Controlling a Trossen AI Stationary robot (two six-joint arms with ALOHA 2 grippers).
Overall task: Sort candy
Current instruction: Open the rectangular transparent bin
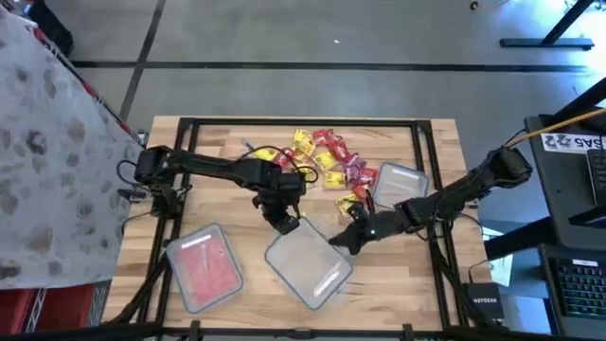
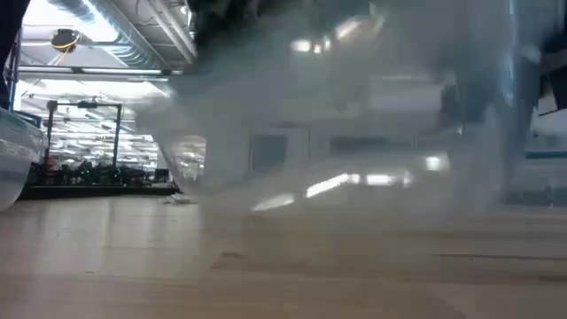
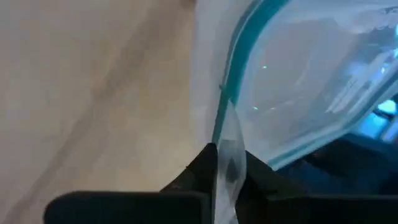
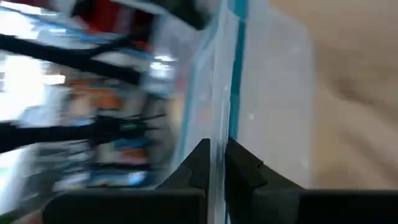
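Both grippers pinch the clear container, blurring the low view.

The middle container is flanked by both grippers: left gripper pinches its rim, right gripper too. Beyond it, candy crowds the table; bare wood lies between it and the red-filled container.

Two dark jointed arms, black cabling, dark wedge-shaped fingers.
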